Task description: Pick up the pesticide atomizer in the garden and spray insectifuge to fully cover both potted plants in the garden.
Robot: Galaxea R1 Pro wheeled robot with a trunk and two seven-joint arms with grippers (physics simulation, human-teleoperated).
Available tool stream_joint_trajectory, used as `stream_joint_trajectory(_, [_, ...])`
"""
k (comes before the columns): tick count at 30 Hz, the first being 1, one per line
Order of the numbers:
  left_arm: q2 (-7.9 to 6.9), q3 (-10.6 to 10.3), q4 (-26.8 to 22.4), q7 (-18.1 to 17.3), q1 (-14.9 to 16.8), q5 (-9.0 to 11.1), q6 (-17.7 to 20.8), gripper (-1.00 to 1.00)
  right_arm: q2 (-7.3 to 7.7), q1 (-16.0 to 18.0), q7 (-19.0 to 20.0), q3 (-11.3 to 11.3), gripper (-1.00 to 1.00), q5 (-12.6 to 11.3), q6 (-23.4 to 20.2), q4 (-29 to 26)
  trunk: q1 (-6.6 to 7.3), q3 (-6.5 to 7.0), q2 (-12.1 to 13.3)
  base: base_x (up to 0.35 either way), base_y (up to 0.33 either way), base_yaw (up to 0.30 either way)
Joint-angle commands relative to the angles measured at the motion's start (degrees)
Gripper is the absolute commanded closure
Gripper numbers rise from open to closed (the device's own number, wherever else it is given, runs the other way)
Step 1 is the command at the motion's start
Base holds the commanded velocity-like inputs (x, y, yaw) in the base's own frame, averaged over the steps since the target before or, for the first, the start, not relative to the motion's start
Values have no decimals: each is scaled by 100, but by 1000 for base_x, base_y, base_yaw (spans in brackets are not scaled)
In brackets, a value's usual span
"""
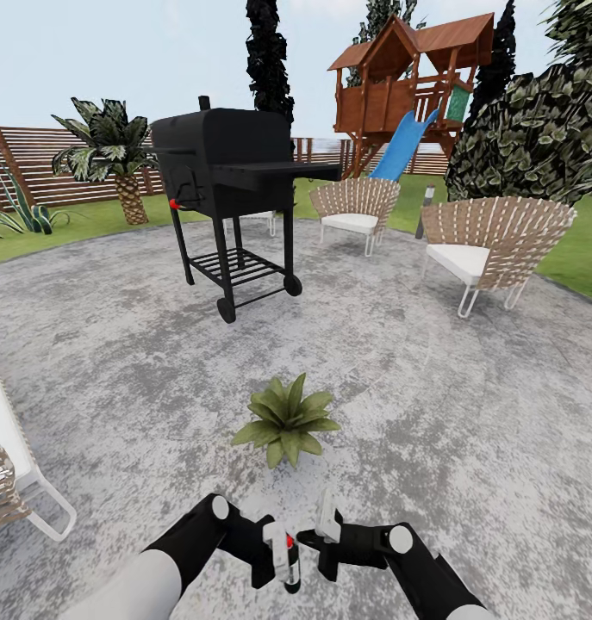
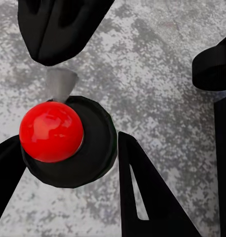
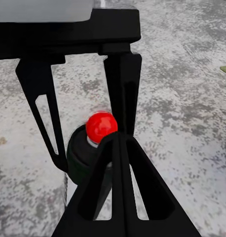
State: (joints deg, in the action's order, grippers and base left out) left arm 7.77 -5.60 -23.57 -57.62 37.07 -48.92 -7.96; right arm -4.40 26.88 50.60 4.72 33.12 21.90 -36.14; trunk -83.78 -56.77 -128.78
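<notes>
Patio (image 1: 115, 362): round grey mottled stone, lawn and slatted fence (image 1: 37, 164) beyond.
Plant (image 1: 287, 420): 12 o'clock, just ahead of both claws.
Atomizer (image 1: 289, 555): upright, red-tipped, in left claw (image 1: 277, 551), clenched on it.
Right claw (image 1: 321, 538): just beside atomizer; probably released.
Grill (image 1: 231, 185): 11 o'clock.

Grey mottled stone patio (image 1: 468, 448); black grill (image 1: 231, 185) on wheels; two wicker chairs (image 1: 494, 241); slatted wooden fence (image 1: 37, 168); wooden playhouse (image 1: 408, 77), blue slide; pale sky.

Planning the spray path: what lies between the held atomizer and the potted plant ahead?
Only bare grey patio stone lies between the atomizer and the potted plant, as the head view shows.
</notes>
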Motion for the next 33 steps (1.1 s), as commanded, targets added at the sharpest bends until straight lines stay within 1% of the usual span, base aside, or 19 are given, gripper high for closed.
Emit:
stream_joint_trajectory(1, [6, 5, -7, -4, 2, -47, -62, 100, -4, 2, 3, -7, 100, 45, 26, -7, 1, -5, -2, 0, 0, 0])
stream_joint_trajectory(9, [41, 14, -7, 4, 2, -30, -74, 100, -8, 2, 3, -7, 100, 45, 25, -7, 1, -5, -2, 0, 0, 0])
stream_joint_trajectory(16, [40, 7, -7, 4, 2, -30, -75, 100, -8, 2, 3, -7, 100, 45, 26, -7, 1, -5, -2, 0, 0, 0])
stream_joint_trajectory(20, [7, -3, 0, 6, -4, -45, -70, 100, -8, 2, 3, -7, 100, 45, 25, -7, 1, -5, -2, 0, 0, 0])
stream_joint_trajectory(23, [-45, -23, 1, 26, -6, -102, -46, 100, -8, 2, 3, -7, 100, 45, 25, -7, 1, -5, -2, 0, 0, 0])
stream_joint_trajectory(24, [-80, -25, 1, 28, -6, -114, -40, 100, -8, 2, 3, -7, 100, 45, 28, -7, 1, -5, -2, 0, 0, 0])
stream_joint_trajectory(25, [-179, -27, 1, 28, -7, -124, -36, 100, -8, 2, 3, -7, 100, 45, 28, -7, 1, -5, -2, 0, 0, 0])
stream_joint_trajectory(30, [-563, -29, 2, 31, -7, -134, -31, 100, -8, 2, 3, -7, 100, 46, 31, -5, 1, -5, -2, 0, 0, 0])
stream_joint_trajectory(31, [-683, -29, 2, 28, -7, -135, -31, 100, -8, 2, 3, -7, 100, 46, 32, -2, 1, -5, -2, 0, 0, 0])
stream_joint_trajectory(32, [-723, -29, 2, 27, -7, -135, -31, 100, -8, 2, 3, -7, 100, 46, 32, -1, 1, -5, -2, 0, 0, 0])
stream_joint_trajectory(33, [-865, -29, 2, 24, -7, -135, -30, 100, -8, 2, 3, -7, 100, 45, 33, 0, 1, -5, -2, 0, 0, 0])
